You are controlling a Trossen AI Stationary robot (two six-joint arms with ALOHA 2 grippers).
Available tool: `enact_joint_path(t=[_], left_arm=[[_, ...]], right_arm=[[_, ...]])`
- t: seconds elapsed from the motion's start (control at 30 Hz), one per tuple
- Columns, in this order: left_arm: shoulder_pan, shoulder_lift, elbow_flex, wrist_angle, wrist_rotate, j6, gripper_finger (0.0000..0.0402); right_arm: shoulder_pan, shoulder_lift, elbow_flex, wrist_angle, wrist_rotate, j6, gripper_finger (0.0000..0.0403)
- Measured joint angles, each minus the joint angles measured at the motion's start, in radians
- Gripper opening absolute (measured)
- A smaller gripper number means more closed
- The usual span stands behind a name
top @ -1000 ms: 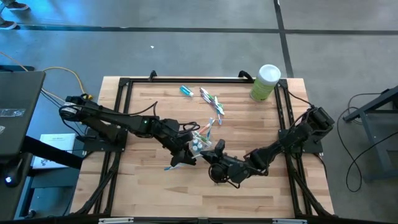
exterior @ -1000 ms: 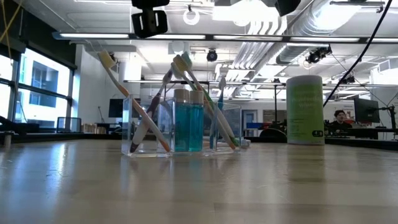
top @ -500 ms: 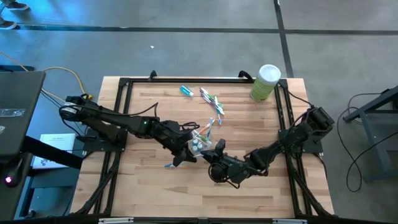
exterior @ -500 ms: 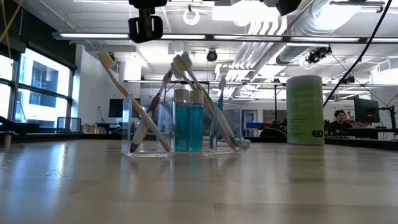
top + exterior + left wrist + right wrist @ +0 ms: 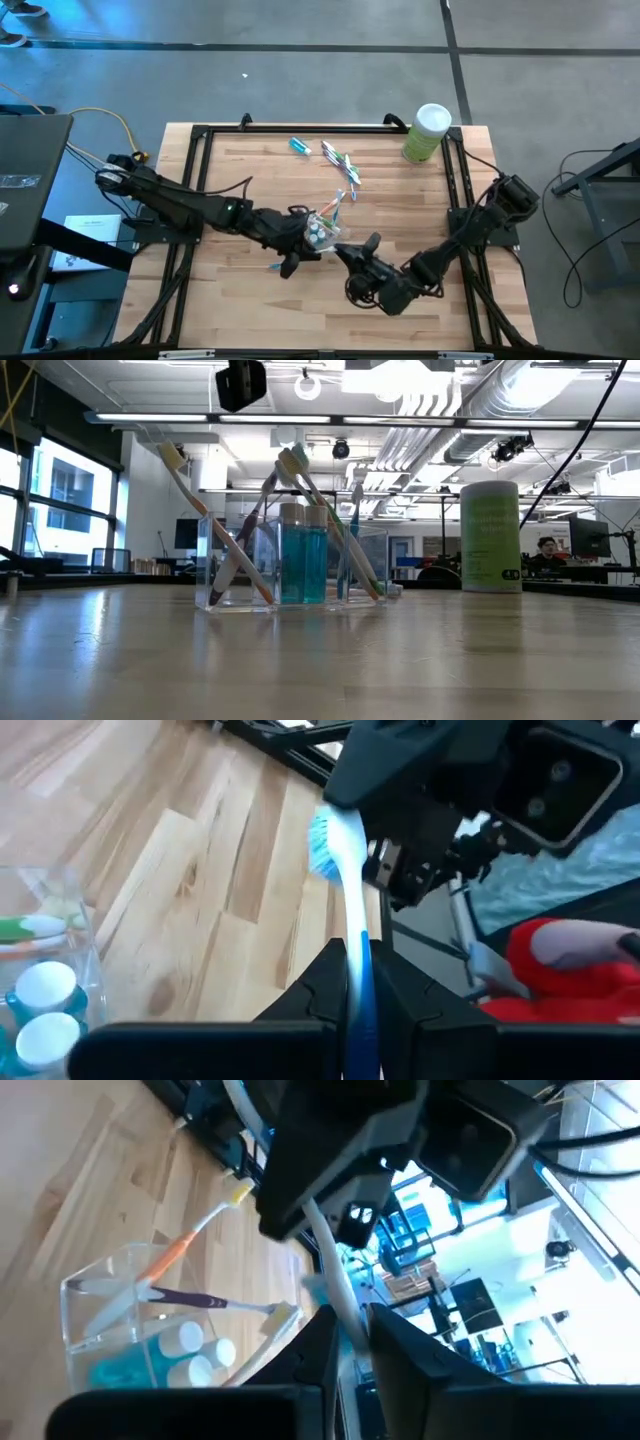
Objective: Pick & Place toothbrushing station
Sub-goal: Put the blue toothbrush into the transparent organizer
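A clear holder (image 5: 322,228) (image 5: 290,560) stands mid-table with several toothbrushes and teal toothpaste tubes in it. Just near of it, my left gripper (image 5: 292,262) (image 5: 358,955) is shut on a blue-and-white toothbrush (image 5: 345,890), whose bristle head (image 5: 325,838) points at my right gripper (image 5: 348,255). The right gripper (image 5: 350,1325) faces the left one. Its fingers stand narrowly apart on either side of the brush's head end (image 5: 345,1305). My left gripper pinches the toothbrush's handle (image 5: 357,982) between its two fingers, which lie along it. The brush is lifted clear of the table, roughly level, with its blue tail end (image 5: 273,267) sticking out behind the gripper. Whether my right gripper touches the brush's head end, I cannot tell.
A loose teal tube (image 5: 300,146) and loose toothbrushes (image 5: 340,160) (image 5: 345,195) lie toward the far edge. A light-green canister (image 5: 428,130) (image 5: 490,535) with a white lid stands at the far right. Bare wood lies along the near edge.
My left gripper has stayed nearly in place with the toothbrush. My right arm has swung toward the near right, its wrist turning. The holder has kept still.
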Motion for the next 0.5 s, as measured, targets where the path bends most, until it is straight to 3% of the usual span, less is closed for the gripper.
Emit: enact_joint_path(t=[0.13,0.3,0.4,0.5], left_arm=[[-0.036,0.003,-0.009,-0.047,-0.021,0.009,0.0019],[-0.084,0.0,-0.007,-0.059,-0.148,0.037,0.0015],[-0.129,0.002,-0.007,-0.039,-0.292,0.101,0.0013],[-0.194,0.002,-0.026,0.0,-0.541,0.15,0.0013]], right_arm=[[0.032,-0.004,0.0,-0.006,0.075,0.003,0.0045],[0.059,-0.004,0.0,-0.015,0.305,0.003,0.0045],[0.071,-0.004,0.0,-0.016,0.362,0.013,0.0045],[0.081,-0.004,0.0,-0.029,0.371,0.078,0.0045]])
